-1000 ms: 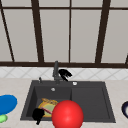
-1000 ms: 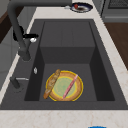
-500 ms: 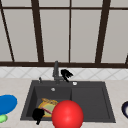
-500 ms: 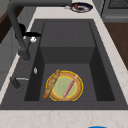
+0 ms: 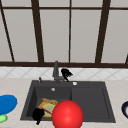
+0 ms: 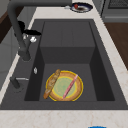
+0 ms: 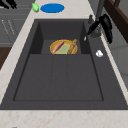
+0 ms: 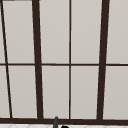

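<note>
Two black hands are present. The right hand [image 5: 66, 73] hangs just beside the dark grey tap [image 5: 55, 71] at the back rim of the sink, fingers pointing down and loosely spread, closed on nothing; the right side view shows it [image 7: 107, 26] next to the tap column. The left hand [image 5: 38, 115] sits at the front left edge of the basin, near the plate; whether its fingers are apart or together cannot be told.

One round yellow plate with a green centre [image 6: 65, 85] lies flat on the floor of the basin. It carries one brown bread stick [image 6: 51, 83] along its rim and one thin pink stick [image 6: 69, 86] across its middle. One large red ball [image 5: 67, 114] is seen at the front edge of the sink.

The sink is a dark grey single basin [image 6: 67, 35] with a flat drainboard on its right, set in a pale speckled stone counter [image 7: 62, 118]. The counter carries one flat blue plate [image 7: 52, 8], one small green item [image 7: 35, 7] and one dark dish [image 6: 80, 7]. A window with dark brown bars [image 8: 37, 60] stands behind.

No writing is legible.
</note>
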Controlling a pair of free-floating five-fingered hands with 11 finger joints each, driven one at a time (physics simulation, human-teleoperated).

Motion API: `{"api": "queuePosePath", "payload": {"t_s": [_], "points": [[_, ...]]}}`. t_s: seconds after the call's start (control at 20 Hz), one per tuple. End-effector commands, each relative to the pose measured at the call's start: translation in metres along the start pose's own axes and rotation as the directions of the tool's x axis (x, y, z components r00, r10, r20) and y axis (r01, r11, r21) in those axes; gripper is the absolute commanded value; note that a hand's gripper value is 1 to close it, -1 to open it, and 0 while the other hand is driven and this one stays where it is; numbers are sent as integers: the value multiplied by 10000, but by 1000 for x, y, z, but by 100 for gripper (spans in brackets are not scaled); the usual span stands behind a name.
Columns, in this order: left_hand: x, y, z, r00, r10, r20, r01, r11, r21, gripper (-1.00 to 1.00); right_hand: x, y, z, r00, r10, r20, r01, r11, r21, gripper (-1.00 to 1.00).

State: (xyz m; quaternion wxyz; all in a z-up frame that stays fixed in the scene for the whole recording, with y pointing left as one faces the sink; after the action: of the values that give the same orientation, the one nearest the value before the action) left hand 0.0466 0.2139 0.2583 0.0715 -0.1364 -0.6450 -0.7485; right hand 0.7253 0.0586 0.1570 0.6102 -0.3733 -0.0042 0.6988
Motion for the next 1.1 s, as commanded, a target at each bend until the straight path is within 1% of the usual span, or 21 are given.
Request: {"api": "queuePosePath", "payload": {"t_s": [0.0, 0.3, 0.35, 0.4, 0.5, 0.65, 0.7, 0.75, 0.85, 1.0, 1.05], "points": [[0, 0, 0, 10000, 0, 0, 0, 10000, 0, 0, -2, -3, 3, 9899, -1237, 688, 1246, 9922, -99, -100], [0, 0, 0, 10000, 0, 0, 0, 10000, 0, 0, -2, -2, 4, 9831, -1479, 1077, 1490, 9888, -26, -100], [0, 0, 0, 10000, 0, 0, 0, 10000, 0, 0, -2, -2, 5, 9819, -1509, 1148, 1521, 9884, -17, 100], [0, 0, 0, 10000, 0, 0, 0, 10000, 0, 0, -2, -3, 5, 9833, -1303, 1273, 1330, 9910, -127, 100], [0, 0, 0, 10000, 0, 0, 0, 10000, 0, 0, 1, -6, 10, 9795, -1478, 1368, 1537, 9875, -338, 100], [0, 0, 0, 10000, 0, 0, 0, 10000, 0, 0, 3, -13, 22, 9800, -1561, 1234, 1636, 9851, -523, 100], [0, 0, 0, 10000, 0, 0, 0, 10000, 0, 0, 8, -15, 26, 9853, -1395, 990, 1446, 9884, -458, 100], [0, 0, 0, 10000, 0, 0, 0, 10000, 0, 0, 6, -18, 31, 9897, -1303, 594, 1337, 9894, -573, 100], [0, 0, 0, 10000, 0, 0, 0, 10000, 0, 0, 14, -15, 30, 9915, -1289, 183, 1298, 9894, -650, 100], [0, 0, 0, 10000, 0, 0, 0, 10000, 0, 0, 23, -13, 32, 9945, -921, -506, 868, 9914, -975, 100], [0, 0, 0, 10000, 0, 0, 0, 10000, 0, 0, 24, -13, 32, 9945, -882, -567, 823, 9917, -989, 100]]}}
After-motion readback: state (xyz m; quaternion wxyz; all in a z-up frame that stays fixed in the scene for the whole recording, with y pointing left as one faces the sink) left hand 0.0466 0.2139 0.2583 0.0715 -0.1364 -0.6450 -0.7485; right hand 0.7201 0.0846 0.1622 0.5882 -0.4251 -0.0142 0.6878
